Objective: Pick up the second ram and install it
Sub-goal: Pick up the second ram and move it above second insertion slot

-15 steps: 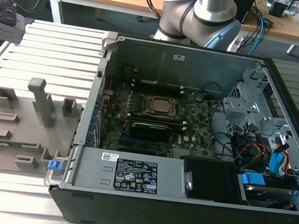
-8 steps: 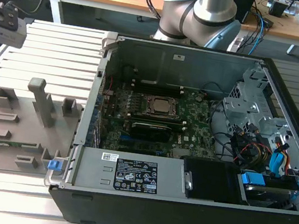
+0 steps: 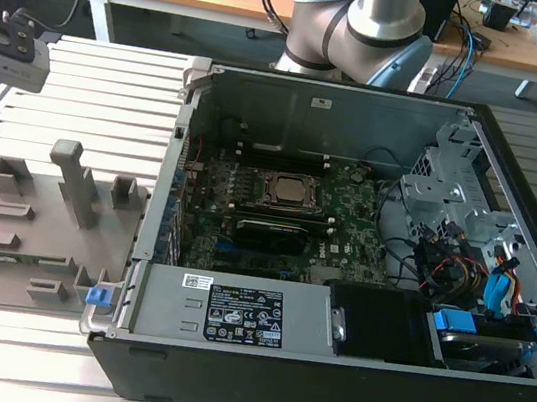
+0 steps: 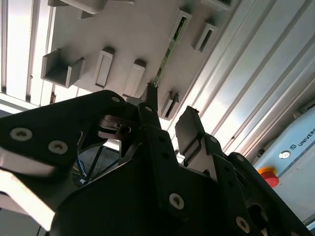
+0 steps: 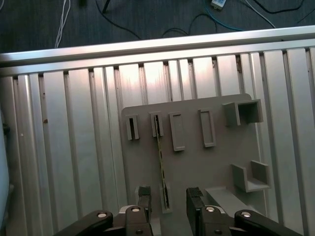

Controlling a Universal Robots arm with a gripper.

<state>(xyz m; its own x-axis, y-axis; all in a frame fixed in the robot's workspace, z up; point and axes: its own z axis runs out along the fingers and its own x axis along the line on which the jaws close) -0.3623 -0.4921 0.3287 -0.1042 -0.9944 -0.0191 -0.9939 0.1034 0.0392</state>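
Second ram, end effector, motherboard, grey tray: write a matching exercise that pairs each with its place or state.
Things:
1. second ram
2. end effector
3. motherboard
4. grey tray

Place or state:
a. lies inside the open computer case
b. rests flat on the ribbed metal table
c. open, above the tray
d. stands on edge in the tray's slots

Pairs: 1-d; 2-c; 3-a; 4-b

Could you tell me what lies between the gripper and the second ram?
Nothing; the first wrist view shows a bare gap from gripper to second ram.
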